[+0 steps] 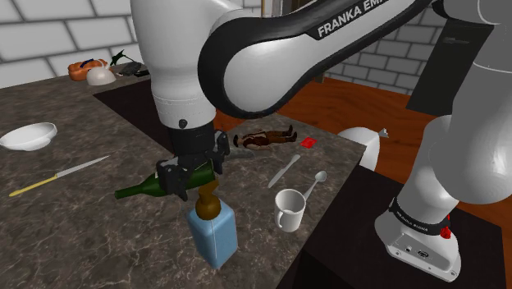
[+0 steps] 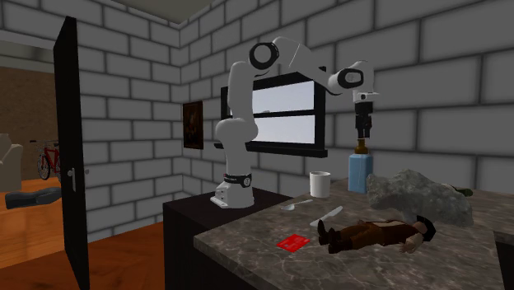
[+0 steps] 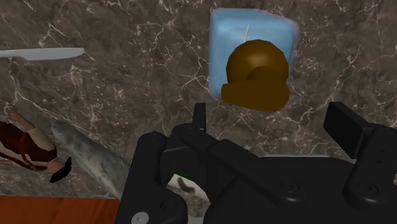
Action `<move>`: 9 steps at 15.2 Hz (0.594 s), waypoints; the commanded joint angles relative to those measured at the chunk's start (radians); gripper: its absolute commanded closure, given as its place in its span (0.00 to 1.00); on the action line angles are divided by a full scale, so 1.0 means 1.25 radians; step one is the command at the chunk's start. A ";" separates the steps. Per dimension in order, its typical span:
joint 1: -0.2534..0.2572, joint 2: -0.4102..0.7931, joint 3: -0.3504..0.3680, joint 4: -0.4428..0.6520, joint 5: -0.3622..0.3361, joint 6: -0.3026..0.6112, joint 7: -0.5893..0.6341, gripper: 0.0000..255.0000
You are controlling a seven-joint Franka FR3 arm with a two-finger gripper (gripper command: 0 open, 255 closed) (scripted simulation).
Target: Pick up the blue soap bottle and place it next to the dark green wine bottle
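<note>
On the dark marbled table point(image 1: 74, 238), beneath the white Franka arm point(image 1: 271, 57), I see the dark green wine bottle point(image 1: 146, 187) lying on its side; the pale blue, square soap bottle point(image 1: 215, 236) with its brown pump stands upright just beside it; the black gripper point(image 1: 194, 190) hangs directly above that pump; wide or narrow, I cannot tell; a white mug point(image 1: 289, 210) stands near.
</note>
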 commanded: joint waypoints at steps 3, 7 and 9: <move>-0.003 -0.026 0.000 0.047 0.016 -0.070 -0.012 0.00; -0.003 -0.026 0.000 0.047 0.016 -0.070 -0.012 0.00; -0.003 -0.026 0.000 0.047 0.016 -0.070 -0.012 0.00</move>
